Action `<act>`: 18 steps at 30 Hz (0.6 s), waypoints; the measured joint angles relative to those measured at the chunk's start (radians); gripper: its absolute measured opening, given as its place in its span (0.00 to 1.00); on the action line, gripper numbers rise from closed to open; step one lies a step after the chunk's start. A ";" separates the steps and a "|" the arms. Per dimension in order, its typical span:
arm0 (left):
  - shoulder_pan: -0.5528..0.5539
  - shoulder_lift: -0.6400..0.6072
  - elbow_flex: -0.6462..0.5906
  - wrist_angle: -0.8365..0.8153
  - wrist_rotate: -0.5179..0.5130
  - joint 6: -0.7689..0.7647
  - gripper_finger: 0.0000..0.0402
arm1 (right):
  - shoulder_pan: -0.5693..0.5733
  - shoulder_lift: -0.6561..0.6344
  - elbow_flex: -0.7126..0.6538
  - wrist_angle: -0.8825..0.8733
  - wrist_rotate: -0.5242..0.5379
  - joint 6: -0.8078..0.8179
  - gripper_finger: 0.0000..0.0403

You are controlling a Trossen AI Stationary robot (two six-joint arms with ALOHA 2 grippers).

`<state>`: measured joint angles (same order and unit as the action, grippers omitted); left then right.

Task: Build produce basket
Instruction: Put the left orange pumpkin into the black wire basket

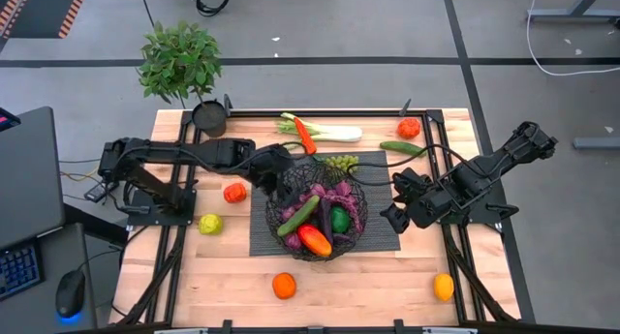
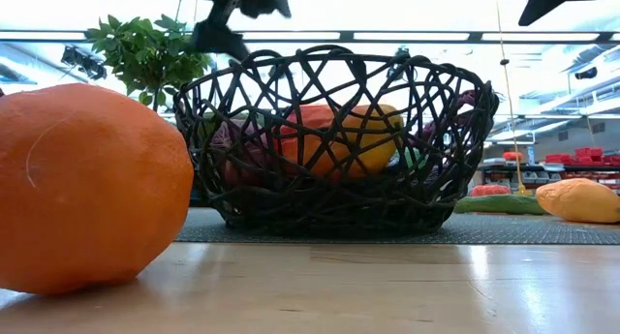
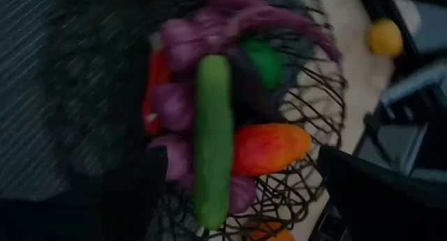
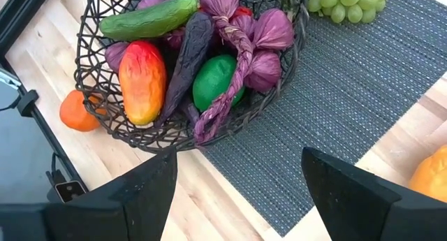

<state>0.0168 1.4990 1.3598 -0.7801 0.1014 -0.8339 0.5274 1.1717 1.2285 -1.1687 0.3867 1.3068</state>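
Basket (image 1: pixel 317 210) sits mid-worktop (image 1: pixel 368 276) on a dark mat (image 1: pixel 380 239), already loaded: cucumber (image 1: pixel 297 216), orange-red mango-like fruit (image 1: pixel 314 240), green fruit (image 1: pixel 339 219), purple braided bunch (image 4: pixel 241 42) and a dark eggplant (image 4: pixel 188 49). Left gripper (image 1: pixel 287 182) hangs over the basket's rim on the left-arm side, jaws apart, nothing between them; the cucumber lies in the basket just below them. Right gripper (image 1: pixel 395 206) is just beside the basket over the mat's edge on the right-arm side, jaws apart, empty. Loose produce on the worktop: grapes (image 1: pixel 341 163), leek (image 1: pixel 329 133), second cucumber (image 1: pixel 401 148), tomato (image 1: pixel 409 128), red pepper (image 1: pixel 234 192), yellow-green fruit (image 1: pixel 210 224), orange (image 1: pixel 283 286), lemon (image 1: pixel 444 287). Potted plant (image 1: pixel 184 68) at a back corner.
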 joint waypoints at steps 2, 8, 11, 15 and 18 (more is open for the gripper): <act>0.017 0.000 0.000 -0.022 0.021 -0.030 0.94 | 0.000 0.000 0.000 0.000 -0.009 -0.001 0.77; 0.038 0.000 0.000 0.004 0.103 -0.065 0.94 | 0.000 0.000 0.000 0.000 0.012 -0.001 0.77; 0.052 -0.001 0.000 0.015 0.125 -0.031 0.94 | -0.009 0.000 0.000 0.000 0.020 -0.013 0.77; 0.093 -0.027 0.027 -0.045 0.116 -0.042 0.94 | -0.028 0.000 0.000 -0.001 0.018 -0.028 0.77; 0.123 -0.037 0.075 -0.178 0.044 -0.007 0.94 | -0.047 0.000 0.000 -0.002 0.011 -0.053 0.77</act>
<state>0.1396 1.4624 1.4348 -0.9579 0.1450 -0.8406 0.4808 1.1717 1.2285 -1.1702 0.3981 1.2541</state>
